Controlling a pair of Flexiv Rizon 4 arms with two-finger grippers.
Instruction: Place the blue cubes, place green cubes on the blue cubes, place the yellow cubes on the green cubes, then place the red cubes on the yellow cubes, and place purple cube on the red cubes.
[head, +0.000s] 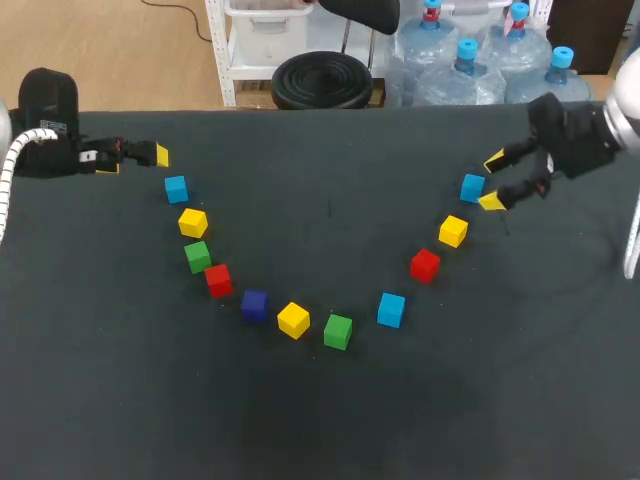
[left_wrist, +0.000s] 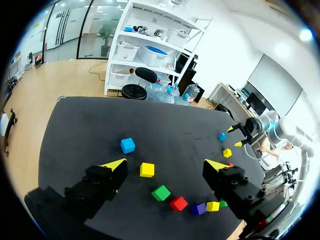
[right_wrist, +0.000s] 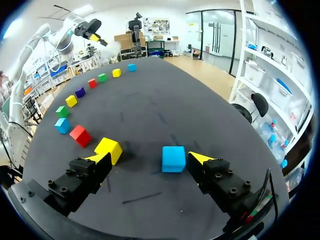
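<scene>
- Head view is showing eleven cubes lying in a curved row on the dark bench (head: 330, 420). We are counting three blue, two green, three yellow, two red and one purple cube (head: 255, 305), none stacked.
- We are noting the right fingers (head: 494, 160) standing apart and gripping nothing. The nearest blue cube (head: 472, 187) is sitting just ahead of their tips, untouched, with a yellow cube (head: 453, 231) just beside it.
- We are noting the left fingers (left_wrist: 114, 166) likewise standing apart and empty at the row's other end, near the far blue cube (left_wrist: 128, 145).
- We are judging the cubes to be light, rigid and matte, likely foam or painted wood. They are looking neither fragile nor slippery.
- We are advising a hold on two opposite flat faces, at mid-height and squared to the cube, since a corner grip is risking a twist. The neighbours are sitting close, so the fingers are needing a clean line in.
- We are finding no label, brand or writing on any cube face on show.
</scene>
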